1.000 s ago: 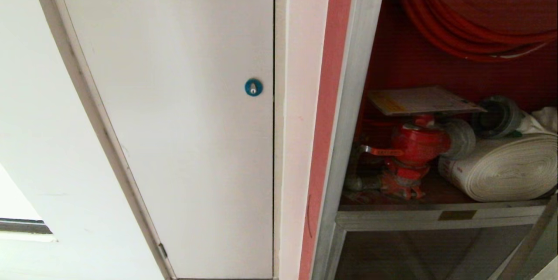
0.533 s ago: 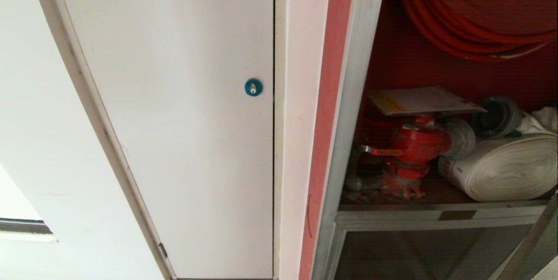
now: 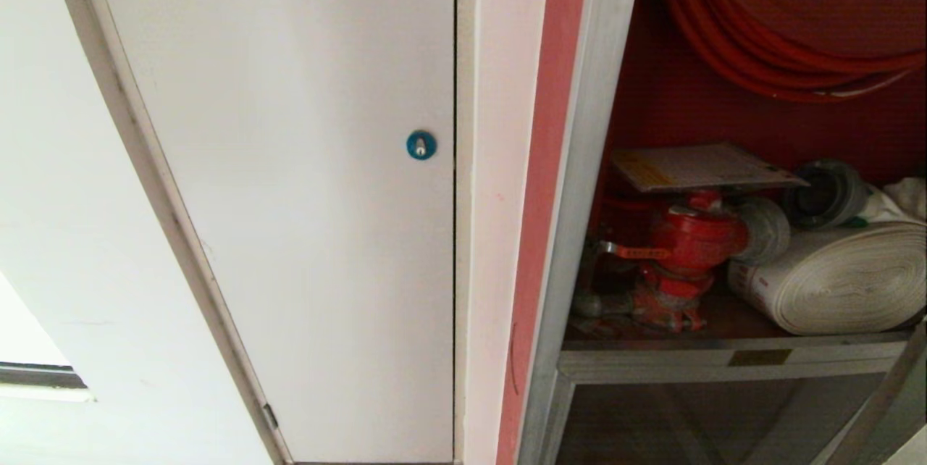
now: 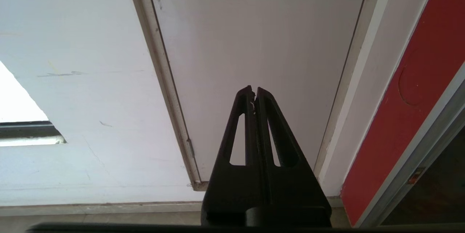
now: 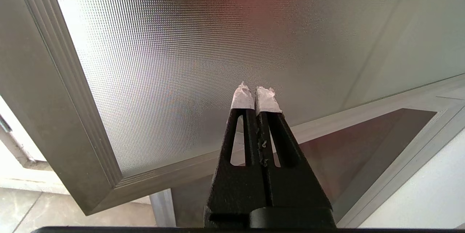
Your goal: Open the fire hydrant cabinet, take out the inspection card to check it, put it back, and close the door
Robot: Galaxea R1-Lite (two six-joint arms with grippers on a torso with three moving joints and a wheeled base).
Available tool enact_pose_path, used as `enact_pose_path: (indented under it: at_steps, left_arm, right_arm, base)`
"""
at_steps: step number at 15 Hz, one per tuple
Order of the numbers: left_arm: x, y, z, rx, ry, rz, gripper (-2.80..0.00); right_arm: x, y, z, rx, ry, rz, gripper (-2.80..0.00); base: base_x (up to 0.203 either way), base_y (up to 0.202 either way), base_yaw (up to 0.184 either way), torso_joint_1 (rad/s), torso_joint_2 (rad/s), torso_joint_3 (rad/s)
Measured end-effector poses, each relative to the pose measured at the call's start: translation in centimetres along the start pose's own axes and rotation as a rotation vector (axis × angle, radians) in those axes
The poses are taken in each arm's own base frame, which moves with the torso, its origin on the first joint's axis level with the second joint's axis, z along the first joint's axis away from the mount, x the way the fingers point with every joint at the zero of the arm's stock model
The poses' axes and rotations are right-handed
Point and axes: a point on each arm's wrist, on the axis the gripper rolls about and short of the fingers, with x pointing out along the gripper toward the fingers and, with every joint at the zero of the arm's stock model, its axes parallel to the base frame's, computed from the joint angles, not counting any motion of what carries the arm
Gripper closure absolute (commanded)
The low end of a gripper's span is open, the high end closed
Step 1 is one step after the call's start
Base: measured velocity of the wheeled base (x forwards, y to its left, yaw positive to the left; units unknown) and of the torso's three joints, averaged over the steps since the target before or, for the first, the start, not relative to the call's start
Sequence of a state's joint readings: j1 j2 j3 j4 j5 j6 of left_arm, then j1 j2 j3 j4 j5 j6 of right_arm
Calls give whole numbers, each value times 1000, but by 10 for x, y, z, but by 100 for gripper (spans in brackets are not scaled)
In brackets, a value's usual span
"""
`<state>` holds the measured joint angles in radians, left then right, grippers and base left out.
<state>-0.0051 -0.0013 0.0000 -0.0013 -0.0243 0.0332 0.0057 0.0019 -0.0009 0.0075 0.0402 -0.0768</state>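
In the head view the fire hydrant cabinet (image 3: 724,233) stands open on the right, its silver frame (image 3: 586,197) running down beside a red strip of wall and its inside painted red. A coiled red hose (image 3: 782,52) hangs at the top. Below it, on the cabinet's shelf (image 3: 724,360), a red valve (image 3: 688,240) stands with the inspection card (image 3: 699,166) lying flat on top of it, and a rolled white hose (image 3: 840,277) lies just beside the valve on the right, with a grey coupling (image 3: 825,193) behind it. To the left of the cabinet is a plain white panel (image 3: 290,197) with a small blue round lock (image 3: 421,145) near its right edge. Neither arm shows in this view. In the left wrist view the left gripper (image 4: 254,93) is held in front of the lower part of the same white panel, its two black fingers (image 4: 269,124) pressed together with nothing between them; the red strip (image 4: 410,98) and the silver frame of the cabinet show off to one side, well apart from it. In the right wrist view the right gripper (image 5: 256,91) has its fingers, tipped with white tape (image 5: 267,100), pressed together and holding nothing. It points at the door (image 5: 181,44), a panel of ribbed, tinted glass in a silver metal frame that stands swung open; whether the tips touch the glass cannot be told.
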Motion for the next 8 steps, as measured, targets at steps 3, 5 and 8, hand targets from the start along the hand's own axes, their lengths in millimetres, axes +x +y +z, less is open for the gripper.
enact_pose_path:
  at_steps: [3,5,8]
  left_arm:
    - [0,0,0,0,0,0,0]
    - [0,0,0,0,0,0,0]
    - [0,0,0,0,0,0,0]
  right_arm:
    - [0,0,0,11,1,1,0]
    - [0,0,0,19,1,0,0]
    - [0,0,0,21,1,0,0]
  base:
    - [0,0,0,0,0,0]
    - [0,0,0,0,0,0]
    - [-85,0,0,13,8,0]
